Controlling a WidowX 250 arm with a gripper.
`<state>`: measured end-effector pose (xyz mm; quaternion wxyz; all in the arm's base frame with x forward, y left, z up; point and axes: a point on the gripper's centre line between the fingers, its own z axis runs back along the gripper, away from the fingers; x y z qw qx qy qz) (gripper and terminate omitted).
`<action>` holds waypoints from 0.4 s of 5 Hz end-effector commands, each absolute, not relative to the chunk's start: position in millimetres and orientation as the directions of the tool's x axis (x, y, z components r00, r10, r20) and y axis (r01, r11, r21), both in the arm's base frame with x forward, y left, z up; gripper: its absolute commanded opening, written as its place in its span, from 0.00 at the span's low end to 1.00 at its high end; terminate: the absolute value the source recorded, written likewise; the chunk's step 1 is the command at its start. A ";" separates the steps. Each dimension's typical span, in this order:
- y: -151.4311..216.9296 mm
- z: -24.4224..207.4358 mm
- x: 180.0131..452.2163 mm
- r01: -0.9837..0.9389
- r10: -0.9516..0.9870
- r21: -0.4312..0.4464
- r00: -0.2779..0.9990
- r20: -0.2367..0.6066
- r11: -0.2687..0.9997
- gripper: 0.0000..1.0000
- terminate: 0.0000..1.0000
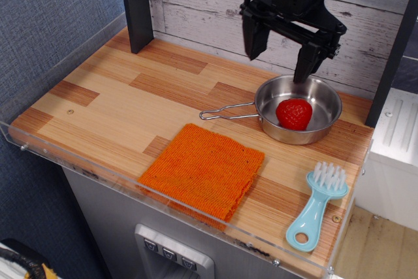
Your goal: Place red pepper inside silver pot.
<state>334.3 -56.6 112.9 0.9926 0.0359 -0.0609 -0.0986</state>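
Observation:
The red pepper [294,113] lies inside the silver pot [324,97] at the right rear of the wooden table. The pot's wire handle [226,112] points left. My black gripper [279,55] hangs open and empty above the pot's rear left rim, well clear of the pepper. Its two fingers [253,38] are spread wide.
An orange square cloth [203,169] lies at the front middle. A light blue brush [316,206] lies at the front right. A dark post [136,6] stands at the rear left. A clear plastic rim [150,191] edges the table front.

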 end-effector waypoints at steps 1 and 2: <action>-44.6 115.9 301.9 0.014 -0.014 0.000 0.995 0.102 1.000 1.00 0.00; -38.4 112.2 297.9 -0.018 0.018 -0.001 0.995 0.100 1.000 1.00 0.00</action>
